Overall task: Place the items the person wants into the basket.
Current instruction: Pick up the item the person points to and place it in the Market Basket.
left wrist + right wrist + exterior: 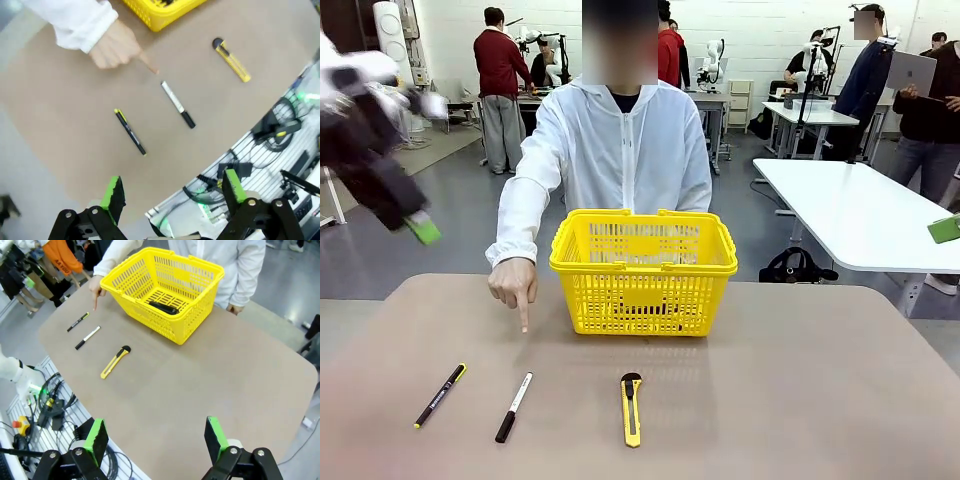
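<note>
The yellow lattice basket [642,270] stands at the table's far middle, in front of the person in the white jacket. A dark, strap-like item [164,307] lies on its floor. The person's hand [515,290] points a finger down at the black-and-white marker [514,407], which lies on the table near the front left. My left gripper [172,186] hangs open and empty high above the table's left side, over the marker [178,104]. My right gripper [156,436] is open and empty, high above the table's near right edge, far from the basket [165,290].
A black pen with yellow ends [440,395] lies left of the marker. A yellow utility knife [631,408] lies in front of the basket. The table's right half is bare. Cables and equipment [45,405] sit below the near edge. Other people and tables are in the background.
</note>
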Controlling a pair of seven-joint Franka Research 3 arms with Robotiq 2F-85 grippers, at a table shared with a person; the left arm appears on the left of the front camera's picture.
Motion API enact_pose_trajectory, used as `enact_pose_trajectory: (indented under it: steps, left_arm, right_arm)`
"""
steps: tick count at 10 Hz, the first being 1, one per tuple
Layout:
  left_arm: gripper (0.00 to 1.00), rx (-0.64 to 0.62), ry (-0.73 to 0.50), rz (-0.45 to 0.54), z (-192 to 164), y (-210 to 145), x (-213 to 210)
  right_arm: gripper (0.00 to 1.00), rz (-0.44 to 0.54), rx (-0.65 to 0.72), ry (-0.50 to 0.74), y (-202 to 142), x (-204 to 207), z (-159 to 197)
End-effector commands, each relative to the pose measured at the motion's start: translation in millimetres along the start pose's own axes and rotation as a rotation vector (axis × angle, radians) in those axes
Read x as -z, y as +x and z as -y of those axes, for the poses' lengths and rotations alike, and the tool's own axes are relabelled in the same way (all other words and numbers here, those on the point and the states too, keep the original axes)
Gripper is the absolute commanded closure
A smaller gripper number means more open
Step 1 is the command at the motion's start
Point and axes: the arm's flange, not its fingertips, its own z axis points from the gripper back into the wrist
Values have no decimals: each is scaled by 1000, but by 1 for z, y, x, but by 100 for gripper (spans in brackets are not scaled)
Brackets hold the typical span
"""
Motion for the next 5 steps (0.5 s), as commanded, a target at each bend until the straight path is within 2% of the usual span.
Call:
enact_pose_trajectory:
  steps: [1,2,3,4,5]
  left_arm:
    - [0,-120,48,-168,14,28,55]
    - [0,-170,98,-172,25,34,86]
    - [0,-276,206,-134,34,37,117]
    - [0,-293,273,-129,37,35,145]
    - [0,-283,287,-142,40,31,168]
  right_arm:
    - [0,1,-8,9,-1,2,1]
    - [0,1,-8,9,-1,2,1]
    - [0,1,-8,9,-1,2,1]
    - [0,1,-8,9,-1,2,1]
    - [0,1,-8,9,-1,2,1]
